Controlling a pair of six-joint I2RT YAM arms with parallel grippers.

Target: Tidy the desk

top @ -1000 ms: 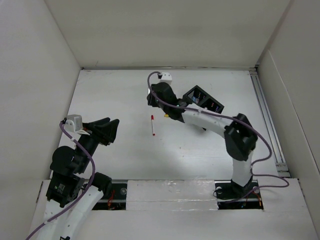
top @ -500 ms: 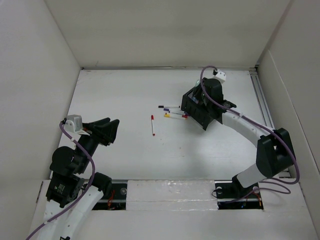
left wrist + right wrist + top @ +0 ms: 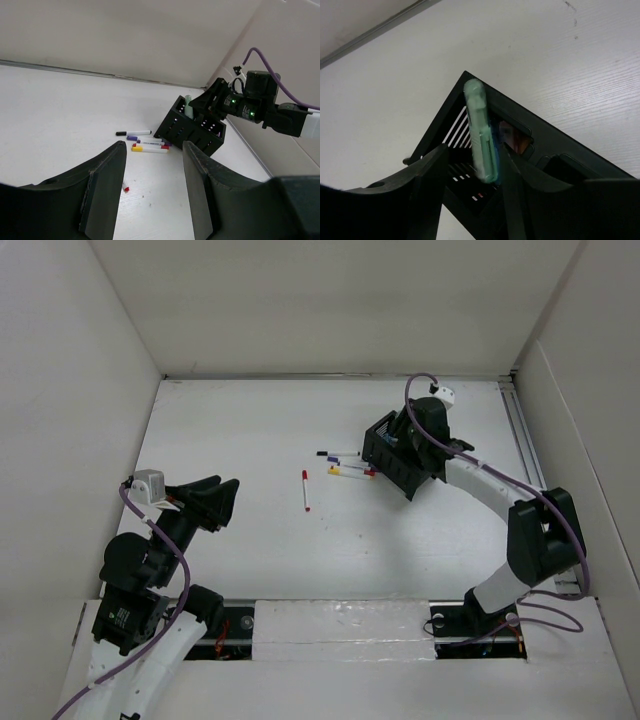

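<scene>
The white desk [image 3: 250, 550] holds a black mesh organizer [image 3: 398, 468] at the back right. My right gripper [image 3: 402, 440] hovers over the organizer's left compartment with its jaws open. A green marker [image 3: 482, 135] stands blurred between the fingers, its lower end inside the organizer [image 3: 560, 150]. The left wrist view shows the green marker [image 3: 188, 106] upright in the organizer [image 3: 192, 131]. A red marker [image 3: 305, 490] lies alone mid-desk. Several markers [image 3: 345, 462] lie just left of the organizer. My left gripper [image 3: 222, 502] is open and empty at the near left.
White walls [image 3: 90, 390] enclose the desk on the left, back and right. A metal rail [image 3: 530, 470] runs along the right edge. In the left wrist view the black, purple and yellow markers [image 3: 145, 142] lie parallel and the red marker [image 3: 125, 187] is near my fingers [image 3: 102, 190].
My right arm swung from above the loose markers rightward to over the organizer, uncovering the markers. The organizer has not moved. The left arm has not moved.
</scene>
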